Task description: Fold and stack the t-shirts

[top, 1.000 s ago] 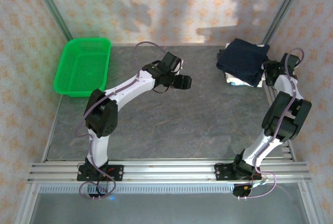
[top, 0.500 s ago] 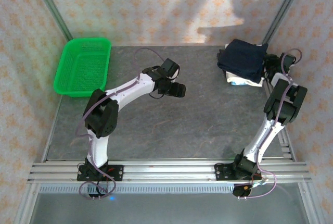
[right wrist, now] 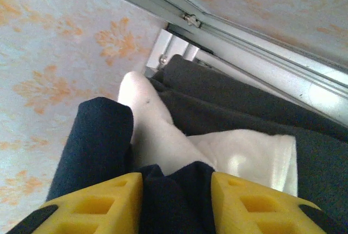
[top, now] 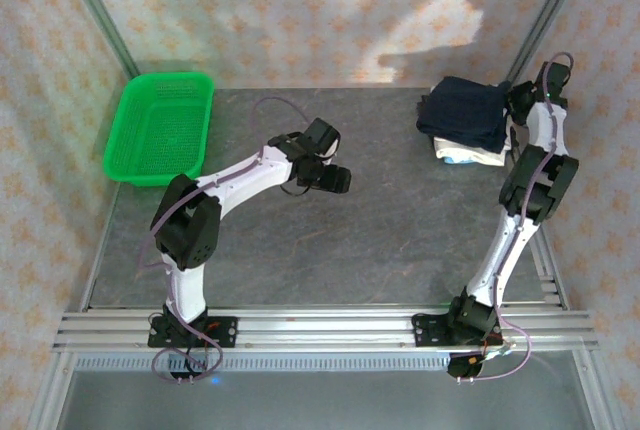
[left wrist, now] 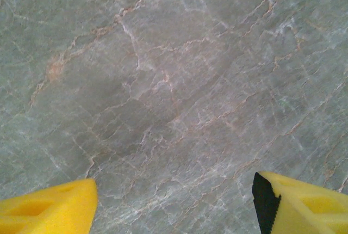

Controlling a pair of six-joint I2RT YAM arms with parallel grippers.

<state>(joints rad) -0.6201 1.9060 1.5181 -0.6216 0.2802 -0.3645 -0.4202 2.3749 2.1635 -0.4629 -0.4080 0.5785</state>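
step: stacking, judged near done | folded dark navy cloth t-shirt (top: 465, 112) atop folded white cloth t-shirt (top: 468, 156), far right table corner | right gripper (right wrist: 171, 190) narrow, pinching navy fold | left gripper (left wrist: 174, 204) wide, empty | next: likely needs square release

Fixed above and behind the arm bases (top: 190, 335), the overhead camera looks down and forward across the whole worktop (top: 380, 240) to the papered far wall (top: 330, 10). The left wrist camera faces straight down, close over bare stone at mid-worktop, with the left gripper (left wrist: 174, 205) at its bottom edge. The right wrist camera sits tight against the navy t-shirt (right wrist: 98, 141) and white t-shirt (right wrist: 163, 136) in the far right corner, facing the frame rail (right wrist: 234, 32), with the right gripper (right wrist: 176, 201) at its bottom edge. The overhead view takes in both patches.
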